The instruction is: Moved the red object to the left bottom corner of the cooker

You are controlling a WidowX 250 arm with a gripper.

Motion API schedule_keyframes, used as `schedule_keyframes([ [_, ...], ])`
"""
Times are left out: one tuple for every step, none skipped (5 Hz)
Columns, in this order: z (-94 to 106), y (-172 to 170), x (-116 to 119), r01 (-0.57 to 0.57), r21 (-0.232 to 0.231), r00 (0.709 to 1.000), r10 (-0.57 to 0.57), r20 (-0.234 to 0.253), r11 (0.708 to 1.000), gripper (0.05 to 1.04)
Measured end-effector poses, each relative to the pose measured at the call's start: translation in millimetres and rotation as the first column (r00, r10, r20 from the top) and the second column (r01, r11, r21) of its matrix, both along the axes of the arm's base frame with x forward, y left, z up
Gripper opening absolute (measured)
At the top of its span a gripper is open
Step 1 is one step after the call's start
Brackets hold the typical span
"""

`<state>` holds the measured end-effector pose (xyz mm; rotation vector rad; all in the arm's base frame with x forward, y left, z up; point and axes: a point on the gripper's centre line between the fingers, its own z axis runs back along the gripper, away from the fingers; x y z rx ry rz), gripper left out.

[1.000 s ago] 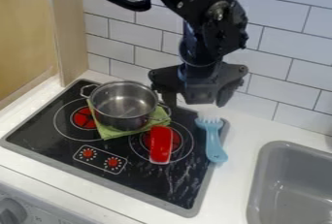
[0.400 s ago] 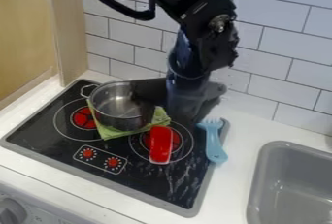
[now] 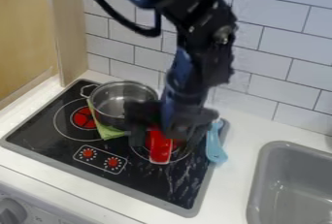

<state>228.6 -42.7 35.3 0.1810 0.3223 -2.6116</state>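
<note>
Over the cooker, my claw hangs wide at the red object, so I judge this the grasping step: ease lower, then close.

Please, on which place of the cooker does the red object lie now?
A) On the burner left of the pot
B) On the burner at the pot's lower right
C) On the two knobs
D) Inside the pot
B: the red object lies over the burner at the lower right of the pot, below the jaws.
</note>
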Motion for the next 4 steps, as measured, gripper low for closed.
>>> schedule_keyframes([
  [-18.7, 2, 6, 0.016, -0.008, 0.999, -0.016, -0.028, 1.000, 0.999],
  [-21.1, 1, 19, 0.018, -0.027, 1.000, -0.018, 0.006, 0.999, 0.999],
  [-20.4, 1, 25, 0.022, -0.048, 0.999, -0.020, 0.031, 0.999, 0.999],
  [-25.1, 2, 27, 0.023, -0.063, 0.999, -0.021, 0.031, 0.998, 0.958],
])
